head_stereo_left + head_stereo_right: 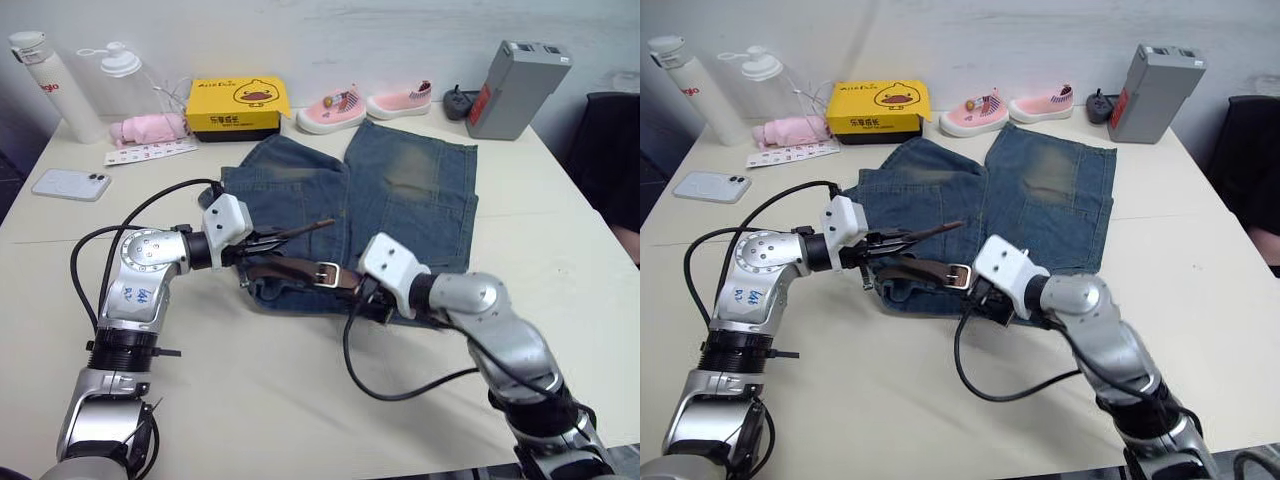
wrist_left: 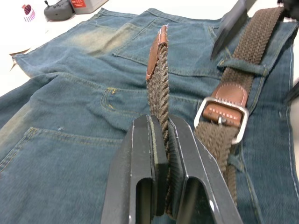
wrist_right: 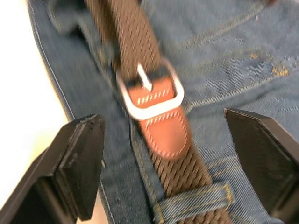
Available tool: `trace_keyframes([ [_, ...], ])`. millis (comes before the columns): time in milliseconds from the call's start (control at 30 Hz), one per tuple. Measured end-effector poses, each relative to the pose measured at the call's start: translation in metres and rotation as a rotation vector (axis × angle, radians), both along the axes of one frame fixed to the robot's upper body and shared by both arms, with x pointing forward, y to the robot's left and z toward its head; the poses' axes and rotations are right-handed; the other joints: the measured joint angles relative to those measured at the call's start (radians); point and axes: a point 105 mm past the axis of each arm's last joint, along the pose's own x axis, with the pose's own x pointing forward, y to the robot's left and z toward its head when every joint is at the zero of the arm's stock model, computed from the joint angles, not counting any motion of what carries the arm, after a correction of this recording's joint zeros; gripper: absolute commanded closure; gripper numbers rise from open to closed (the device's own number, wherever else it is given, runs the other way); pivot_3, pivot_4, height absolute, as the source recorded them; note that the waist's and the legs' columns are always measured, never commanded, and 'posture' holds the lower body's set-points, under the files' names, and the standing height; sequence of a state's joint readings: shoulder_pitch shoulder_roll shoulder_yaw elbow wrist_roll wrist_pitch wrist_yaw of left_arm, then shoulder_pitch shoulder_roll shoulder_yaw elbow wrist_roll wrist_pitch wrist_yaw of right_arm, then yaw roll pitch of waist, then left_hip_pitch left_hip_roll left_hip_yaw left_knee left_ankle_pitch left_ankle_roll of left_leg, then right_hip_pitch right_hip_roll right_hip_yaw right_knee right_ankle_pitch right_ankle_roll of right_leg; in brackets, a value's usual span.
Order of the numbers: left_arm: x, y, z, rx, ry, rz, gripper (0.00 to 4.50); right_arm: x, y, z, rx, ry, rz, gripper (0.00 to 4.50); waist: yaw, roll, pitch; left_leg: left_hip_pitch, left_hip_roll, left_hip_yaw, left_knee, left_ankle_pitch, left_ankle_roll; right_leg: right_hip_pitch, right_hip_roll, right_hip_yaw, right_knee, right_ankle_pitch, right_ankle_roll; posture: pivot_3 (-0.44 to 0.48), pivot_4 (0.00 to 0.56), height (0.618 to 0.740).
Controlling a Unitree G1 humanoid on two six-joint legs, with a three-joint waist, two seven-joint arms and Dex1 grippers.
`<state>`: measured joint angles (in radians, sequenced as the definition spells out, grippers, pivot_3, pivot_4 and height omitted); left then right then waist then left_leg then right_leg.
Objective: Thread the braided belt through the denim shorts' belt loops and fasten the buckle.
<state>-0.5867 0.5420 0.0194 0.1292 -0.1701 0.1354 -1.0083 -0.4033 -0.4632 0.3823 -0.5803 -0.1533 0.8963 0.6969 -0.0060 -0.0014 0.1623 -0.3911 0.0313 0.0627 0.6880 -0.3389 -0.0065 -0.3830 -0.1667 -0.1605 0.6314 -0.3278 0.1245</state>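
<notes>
1. your left gripper has its fingers clamped on the free end of the braided belt, tip lifted off the denim shorts.
2. your right gripper has fingers wide apart, straddling the buckle.
3. belt lies along the waistband under a belt loop, shorts flat on the bench.

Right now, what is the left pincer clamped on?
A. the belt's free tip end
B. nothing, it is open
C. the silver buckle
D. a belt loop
A: the left pincer is shut on the braided belt near its leather-capped tip, apart from the buckle.
</notes>
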Motion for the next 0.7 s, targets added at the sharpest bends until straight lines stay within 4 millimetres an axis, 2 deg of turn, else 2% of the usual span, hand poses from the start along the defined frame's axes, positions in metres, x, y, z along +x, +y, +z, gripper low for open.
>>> trace_keyframes([
  [67, 0.001, -0.001, 0.003, -0.002, -0.005, 0.001, 4.50, 0.000, 0.003, -0.005, -0.025, -0.057, -0.021, 0.05, 0.000, 0.000, 0.002, 0.000, 0.000, 0.001, 0.000, 0.000, 0.000, -0.001, 0.000, 0.000, 0.000, 0.000, 0.000, 0.000, 0.150, 0.683],
  [233, 0.002, -0.002, 0.009, -0.010, -0.011, -0.004, 4.50, 0.011, 0.001, 0.000, -0.055, -0.192, -0.098, 0.05, 0.002, -0.001, 0.003, 0.000, 0.000, 0.001, 0.000, 0.000, 0.000, -0.001, 0.000, 0.000, 0.000, 0.000, 0.000, 0.000, 0.150, 0.683],
  [500, 0.004, -0.005, 0.018, -0.024, -0.026, -0.016, 4.50, 0.012, 0.001, -0.006, -0.127, -0.263, -0.093, 0.05, 0.002, -0.002, 0.004, 0.000, 0.000, 0.001, 0.000, 0.001, 0.000, -0.001, 0.000, 0.000, 0.000, 0.000, 0.000, 0.000, 0.150, 0.683],
  [700, 0.005, -0.005, 0.019, -0.026, -0.028, -0.014, 4.50, 0.006, 0.000, -0.010, -0.115, -0.243, -0.097, 0.05, 0.003, -0.002, 0.004, 0.000, 0.000, 0.001, 0.000, 0.001, 0.000, -0.001, 0.000, 0.000, 0.000, 0.000, 0.000, 0.000, 0.150, 0.683],
])
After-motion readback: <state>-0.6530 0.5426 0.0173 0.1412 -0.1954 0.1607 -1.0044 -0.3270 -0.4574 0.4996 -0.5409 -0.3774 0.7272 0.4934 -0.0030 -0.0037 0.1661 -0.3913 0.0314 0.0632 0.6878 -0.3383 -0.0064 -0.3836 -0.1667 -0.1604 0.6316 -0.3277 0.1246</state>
